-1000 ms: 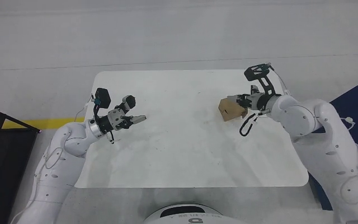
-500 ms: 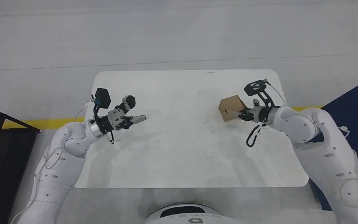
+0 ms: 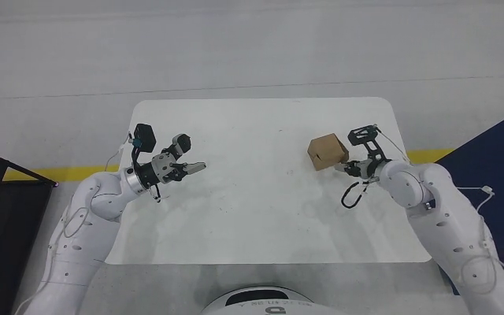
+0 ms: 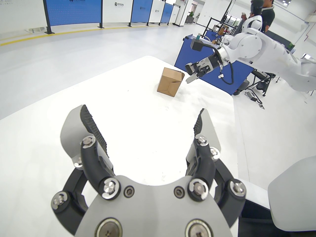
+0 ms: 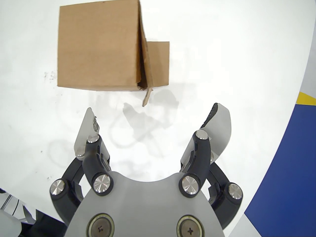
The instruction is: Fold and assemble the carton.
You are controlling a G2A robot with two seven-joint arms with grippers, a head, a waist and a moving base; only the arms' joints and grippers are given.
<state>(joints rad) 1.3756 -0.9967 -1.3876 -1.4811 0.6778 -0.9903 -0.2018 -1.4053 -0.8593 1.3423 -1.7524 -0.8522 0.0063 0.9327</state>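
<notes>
Right gripper (image 5: pixel 153 114) has let go and backed off, jaws spread, so the cardboard carton (image 3: pixel 327 150) now sits alone on the table's (image 3: pixel 260 205) right side, looking mostly assembled; left gripper (image 4: pixel 145 117) is wide open too, well apart.

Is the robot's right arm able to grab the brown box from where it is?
Probably yes. The right end effector is open and sits close to the carton, not touching it, with only bare table between them.

Carton (image 3: pixel 327 150) on table (image 3: pixel 252 213), right part; right gripper (image 3: pixel 343 167) just beside, left gripper (image 3: pixel 192 156) well apart.
</notes>
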